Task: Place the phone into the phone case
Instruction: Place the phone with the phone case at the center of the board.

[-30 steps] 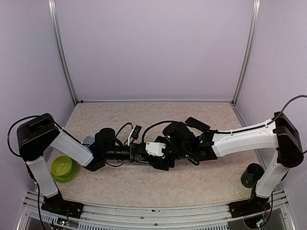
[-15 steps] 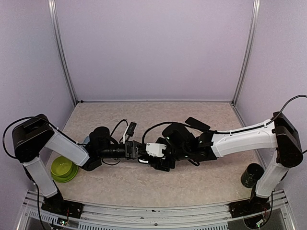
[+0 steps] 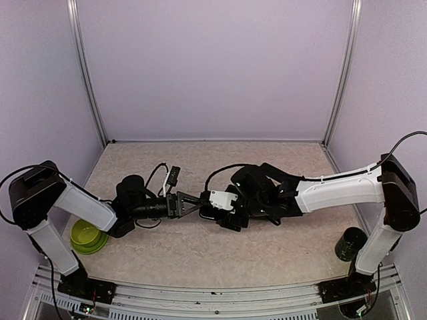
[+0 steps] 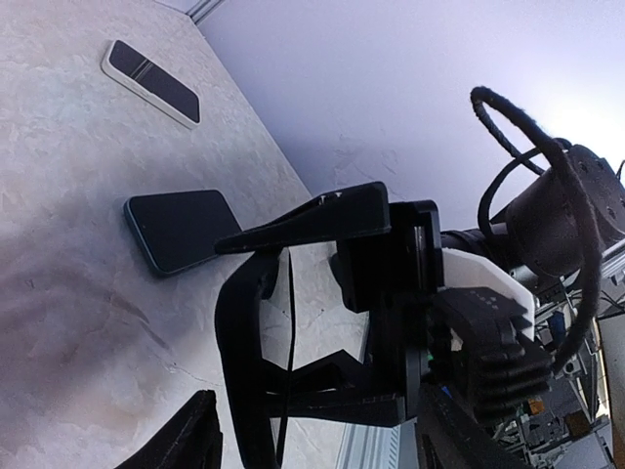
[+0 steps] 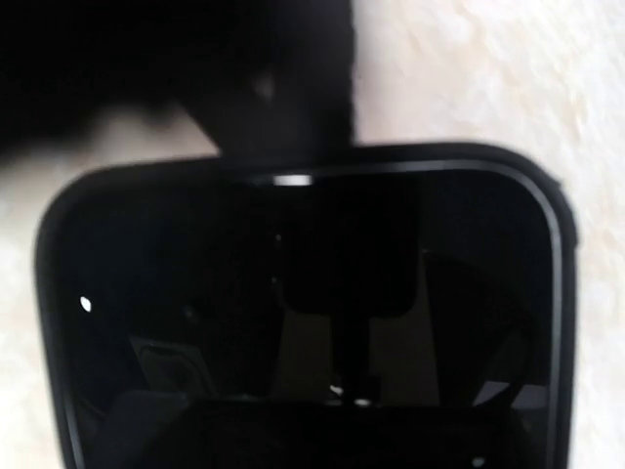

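The phone (image 5: 303, 322) fills the right wrist view, its glossy black screen facing up just above the table. A thin black rim runs round it, which looks like the phone case. In the top view the phone (image 3: 209, 217) sits under my right gripper (image 3: 217, 211), whose fingers reach down on either side of it and hold it across its width. From the left wrist the phone (image 4: 239, 342) shows edge-on between those black fingers. My left gripper (image 3: 194, 204) points at it from the left, open and apart from it, with nothing between its fingers (image 4: 186, 445).
A second dark phone-like slab (image 4: 181, 230) lies flat beyond the right gripper, and a white-edged one (image 4: 151, 83) farther back. A green bowl (image 3: 89, 235) sits by the left arm's base. A dark cup (image 3: 349, 244) stands at the near right.
My left gripper has opened and drawn back to the left, away from the phone. The right gripper has stayed over the phone, shifting only slightly.
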Motion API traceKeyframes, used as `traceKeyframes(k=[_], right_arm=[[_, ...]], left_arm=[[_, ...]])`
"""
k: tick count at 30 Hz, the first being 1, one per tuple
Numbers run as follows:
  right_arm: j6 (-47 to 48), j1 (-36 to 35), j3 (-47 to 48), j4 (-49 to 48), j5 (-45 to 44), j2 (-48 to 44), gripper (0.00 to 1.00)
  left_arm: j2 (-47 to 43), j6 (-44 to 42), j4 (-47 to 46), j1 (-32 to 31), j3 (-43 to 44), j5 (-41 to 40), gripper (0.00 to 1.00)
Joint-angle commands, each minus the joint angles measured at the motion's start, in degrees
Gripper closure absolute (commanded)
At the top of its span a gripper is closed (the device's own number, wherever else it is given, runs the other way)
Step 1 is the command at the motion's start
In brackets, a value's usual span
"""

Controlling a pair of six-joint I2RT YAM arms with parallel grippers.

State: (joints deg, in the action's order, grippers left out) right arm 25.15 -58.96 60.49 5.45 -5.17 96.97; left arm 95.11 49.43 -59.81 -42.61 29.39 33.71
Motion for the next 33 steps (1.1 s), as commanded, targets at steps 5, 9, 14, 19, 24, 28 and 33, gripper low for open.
traceKeyframes(k=[5, 9, 14, 19, 24, 28, 33], right_arm=[[-2.4, 4.0, 0.9, -2.9, -1.3, -0.3, 0.41], [-3.7, 6.2, 2.2, -2.1, -2.5, 0.7, 0.42], [-5.5, 9.3, 4.2, -1.3, -3.8, 1.7, 0.41], [-7.0, 12.9, 6.2, -0.1, -4.2, 2.9, 0.41], [-7.4, 16.3, 7.8, 0.2, -5.3, 5.0, 0.39], [-7.9, 19.3, 8.6, -0.1, -5.2, 6.9, 0.39], [-7.8, 21.8, 10.3, -0.5, -5.2, 9.1, 0.39]], left_arm=[[-3.1, -0.9, -0.1, 2.0, -2.3, -2.4, 0.31], [-3.6, -0.8, 0.0, 2.3, -2.9, -3.0, 0.28], [-3.5, -0.6, -0.2, 2.3, -3.1, -3.2, 0.25], [-3.4, -0.3, -0.3, 2.3, -3.0, -3.2, 0.23], [-3.2, -0.1, -0.5, 2.3, -2.7, -3.1, 0.21], [-3.2, 0.0, -0.5, 2.3, -2.8, -3.1, 0.20], [-3.1, 0.1, -0.4, 2.3, -2.8, -3.4, 0.16]])
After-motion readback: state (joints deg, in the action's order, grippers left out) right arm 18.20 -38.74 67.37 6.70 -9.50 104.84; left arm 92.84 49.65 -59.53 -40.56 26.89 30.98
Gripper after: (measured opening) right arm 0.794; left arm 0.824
